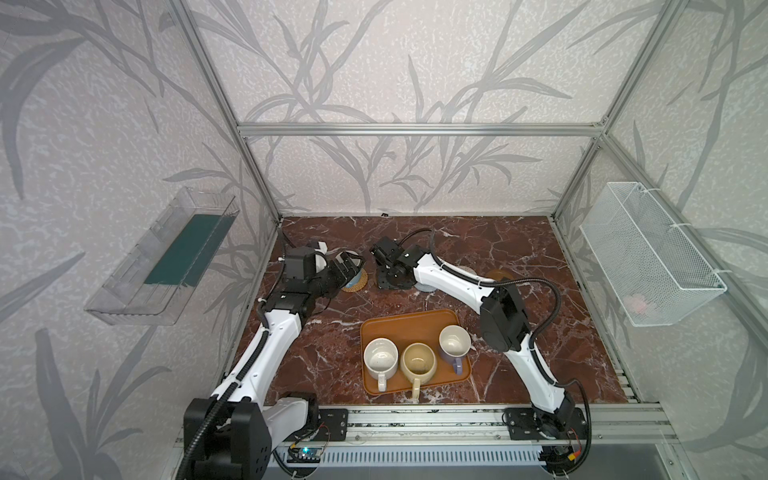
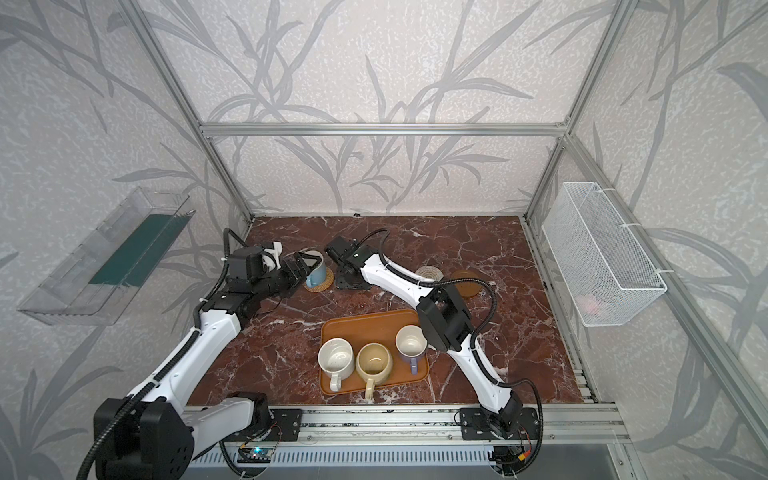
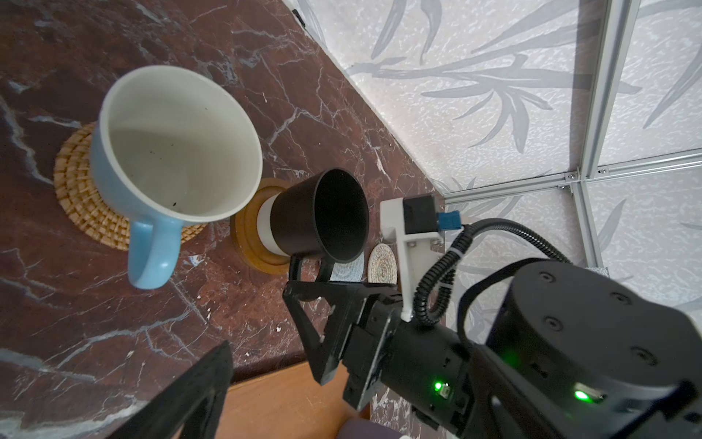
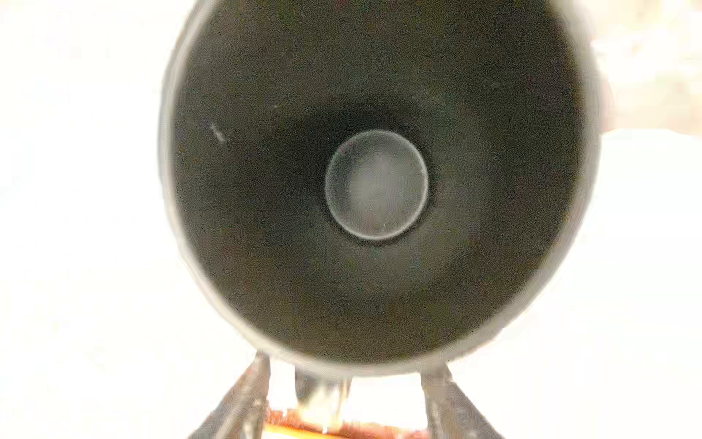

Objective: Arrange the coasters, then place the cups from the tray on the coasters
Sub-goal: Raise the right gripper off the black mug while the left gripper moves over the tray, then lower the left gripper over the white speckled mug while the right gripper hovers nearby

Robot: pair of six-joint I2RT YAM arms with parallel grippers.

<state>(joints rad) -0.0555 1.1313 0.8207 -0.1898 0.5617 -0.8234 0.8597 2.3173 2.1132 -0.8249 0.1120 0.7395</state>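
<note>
Black cup (image 3: pixel 315 220) is shown upright on a glossy brown coaster (image 3: pixel 247 232) at the far middle of the table (image 1: pixel 519 332). Its handle is turned towards the right end effector (image 4: pixel 347 365). In the right wrist view the handle is seen between the two fingers with a gap on each side, so the jaws are spread and nothing is pinched. The right arm is stretched from the front right corner past the right side of the tray (image 1: pixel 415 318) and behind it, with the wrist tipped down over the cup's mouth. A clean lift off the handle is judged to be what the coming move turns on.

Beside it, a light blue cup (image 3: pixel 171 144) is set on a rattan coaster (image 3: pixel 76 190). The left end effector (image 2: pixel 305 266) is spread wide next to it and holds nothing. On the tray, the lavender cup (image 1: pixel 454 340) is nearest the right arm.
</note>
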